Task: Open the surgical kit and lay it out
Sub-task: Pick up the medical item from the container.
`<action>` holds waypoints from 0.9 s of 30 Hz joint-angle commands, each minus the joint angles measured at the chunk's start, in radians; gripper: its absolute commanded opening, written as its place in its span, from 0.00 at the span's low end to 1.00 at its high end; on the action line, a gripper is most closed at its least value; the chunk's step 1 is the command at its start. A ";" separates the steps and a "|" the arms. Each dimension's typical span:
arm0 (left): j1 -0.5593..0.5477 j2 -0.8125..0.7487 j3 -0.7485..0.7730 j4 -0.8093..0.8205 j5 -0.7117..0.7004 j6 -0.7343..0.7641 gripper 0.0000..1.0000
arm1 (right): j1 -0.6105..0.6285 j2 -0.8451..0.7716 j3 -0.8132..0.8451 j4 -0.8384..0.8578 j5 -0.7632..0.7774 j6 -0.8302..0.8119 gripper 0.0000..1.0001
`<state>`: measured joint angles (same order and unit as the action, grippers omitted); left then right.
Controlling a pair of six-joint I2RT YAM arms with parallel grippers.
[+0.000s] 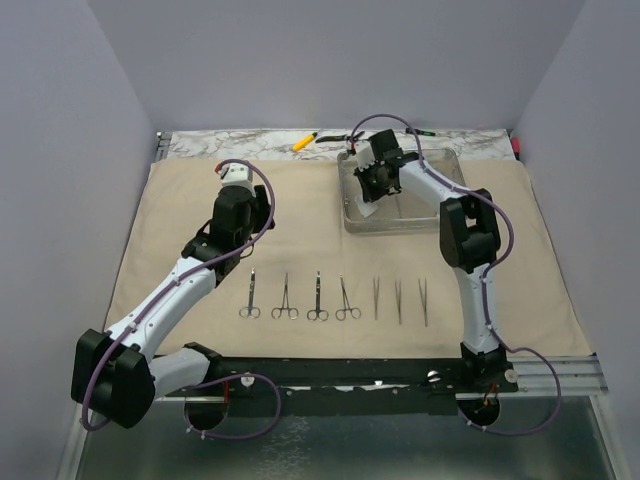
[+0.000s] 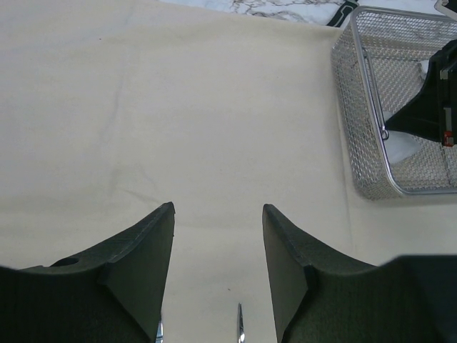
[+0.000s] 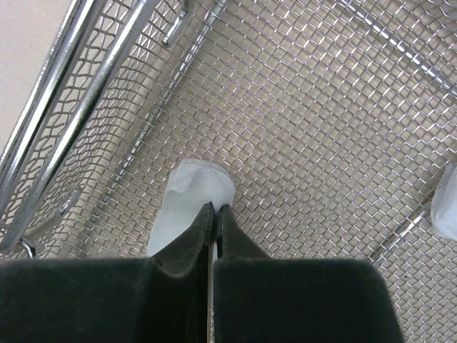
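Right wrist view puts my right jaws closed at the near edge of a gauze ball (image 3: 191, 196), which they appear to pinch, down on the floor of the mesh tray (image 3: 321, 93). A second ball (image 3: 446, 204) peeks in at 3 o'clock. I judge the gauze feather-light, soft and squashy, so a pinch on its outer fold should do, though loose fibres could snag on the wire.

From above, the tray sits at 1 o'clock on the beige cloth (image 1: 300, 215), with two scissors, two clamps (image 1: 286, 310) and three tweezers (image 1: 398, 300) lined up at 6 o'clock. My left jaws stand open and empty over bare cloth at 10 o'clock.

I can read no brand, label or writing anywhere, not even on the yellow pen (image 1: 303, 141) at 12 o'clock.
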<state>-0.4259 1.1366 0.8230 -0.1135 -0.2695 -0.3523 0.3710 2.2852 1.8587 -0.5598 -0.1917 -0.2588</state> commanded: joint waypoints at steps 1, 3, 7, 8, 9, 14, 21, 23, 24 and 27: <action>0.007 -0.013 0.011 0.001 0.022 0.019 0.54 | -0.006 -0.063 -0.049 0.045 0.062 0.038 0.01; 0.007 -0.022 0.010 -0.002 0.020 0.021 0.54 | -0.007 -0.119 -0.082 0.088 0.103 0.063 0.01; 0.007 -0.041 0.005 -0.003 0.015 0.021 0.54 | -0.007 -0.208 -0.150 0.155 0.140 0.109 0.01; 0.007 -0.045 0.003 -0.004 0.014 0.021 0.54 | -0.007 -0.226 -0.166 0.170 0.147 0.119 0.01; 0.007 -0.049 0.001 -0.004 0.013 0.020 0.54 | -0.006 -0.243 -0.182 0.183 0.151 0.131 0.01; 0.008 -0.066 -0.004 -0.005 0.020 0.013 0.54 | -0.007 -0.286 -0.232 0.210 0.169 0.191 0.01; 0.008 -0.098 -0.011 -0.009 0.024 0.002 0.54 | -0.006 -0.361 -0.302 0.260 0.137 0.306 0.01; 0.009 -0.117 -0.014 -0.010 0.018 -0.004 0.54 | -0.006 -0.389 -0.303 0.270 0.102 0.341 0.01; 0.009 -0.130 -0.017 -0.011 0.013 -0.007 0.54 | -0.007 -0.404 -0.301 0.273 0.081 0.361 0.01; 0.008 -0.181 -0.023 -0.015 0.001 -0.015 0.54 | -0.005 -0.454 -0.308 0.302 -0.006 0.430 0.01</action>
<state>-0.4244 1.0306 0.8165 -0.1150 -0.2691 -0.3496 0.3710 1.9381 1.5524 -0.3355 -0.0856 0.0563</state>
